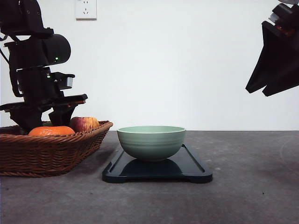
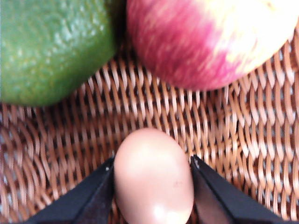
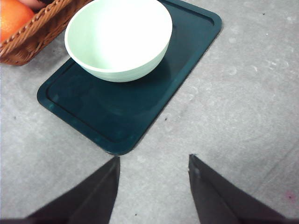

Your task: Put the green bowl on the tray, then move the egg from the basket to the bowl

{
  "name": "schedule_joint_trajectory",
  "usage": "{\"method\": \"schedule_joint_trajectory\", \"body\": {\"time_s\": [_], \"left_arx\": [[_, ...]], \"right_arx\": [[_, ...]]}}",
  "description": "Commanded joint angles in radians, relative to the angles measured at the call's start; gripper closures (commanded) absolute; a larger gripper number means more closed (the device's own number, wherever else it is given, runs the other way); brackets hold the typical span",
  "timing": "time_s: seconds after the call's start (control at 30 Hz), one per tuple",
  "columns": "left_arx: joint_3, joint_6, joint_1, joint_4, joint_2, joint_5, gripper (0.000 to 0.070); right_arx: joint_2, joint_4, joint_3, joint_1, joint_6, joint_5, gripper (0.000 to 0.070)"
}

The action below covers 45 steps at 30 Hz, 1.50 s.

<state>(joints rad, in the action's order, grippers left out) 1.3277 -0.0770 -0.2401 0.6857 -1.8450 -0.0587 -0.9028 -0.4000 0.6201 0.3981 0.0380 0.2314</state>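
The pale green bowl [image 1: 151, 142] [image 3: 119, 37] stands upright and empty on the left part of the dark tray [image 1: 191, 163] [image 3: 140, 107]. To its left is the wicker basket [image 1: 42, 154] [image 2: 154, 107]. My left arm [image 1: 39, 93] reaches down into it. There the tan egg [image 2: 153, 177] lies on the weave, and my left gripper [image 2: 152, 162] has a finger pressed on each side of it. My right gripper [image 1: 271, 88] [image 3: 153, 157] hangs high at the right, open and holding nothing, above bare table in front of the tray.
In the basket a red-yellow apple [image 1: 83, 123] [image 2: 210, 42] and a green citrus fruit [image 2: 51, 46] lie close beyond the egg, and an orange in front of it. A socket [image 1: 86, 8] is on the back wall. Grey tabletop lies right of the tray.
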Motion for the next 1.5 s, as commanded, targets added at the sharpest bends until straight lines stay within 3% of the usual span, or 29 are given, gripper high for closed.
{"method": "schedule_joint_trajectory", "body": {"time_s": [0.0, 0.33, 0.63, 0.73, 0.9, 1.17, 1.3, 1.47], "left_arx": [[0.024, 0.008, -0.002, 0.005, 0.017, -0.001, 0.0475], [0.025, 0.010, -0.005, 0.004, 0.176, -0.024, 0.0475], [0.025, -0.003, -0.055, -0.060, 0.259, -0.339, 0.0476], [0.025, -0.026, -0.094, -0.105, 0.258, -0.371, 0.0476], [0.024, -0.025, -0.189, -0.210, 0.256, -0.324, 0.0477], [0.024, 0.017, -0.351, -0.406, 0.238, -0.038, 0.0477], [0.024, 0.017, -0.391, -0.469, 0.206, -0.016, 0.0477], [0.024, 0.017, -0.413, -0.463, 0.142, -0.015, 0.0477]], "right_arx": [[-0.005, 0.010, 0.003, 0.004, 0.008, -0.003, 0.0412], [-0.004, 0.010, 0.003, 0.004, 0.008, -0.003, 0.0412], [-0.004, 0.011, 0.003, 0.004, 0.007, -0.002, 0.0412], [-0.004, 0.012, 0.003, 0.004, 0.007, -0.002, 0.0412], [-0.004, 0.022, 0.003, 0.004, 0.007, 0.001, 0.0412], [-0.004, 0.023, 0.003, 0.004, 0.007, 0.003, 0.0412], [-0.004, 0.023, 0.003, 0.004, 0.007, 0.004, 0.0412], [-0.004, 0.023, 0.003, 0.004, 0.007, 0.004, 0.0412]]}}
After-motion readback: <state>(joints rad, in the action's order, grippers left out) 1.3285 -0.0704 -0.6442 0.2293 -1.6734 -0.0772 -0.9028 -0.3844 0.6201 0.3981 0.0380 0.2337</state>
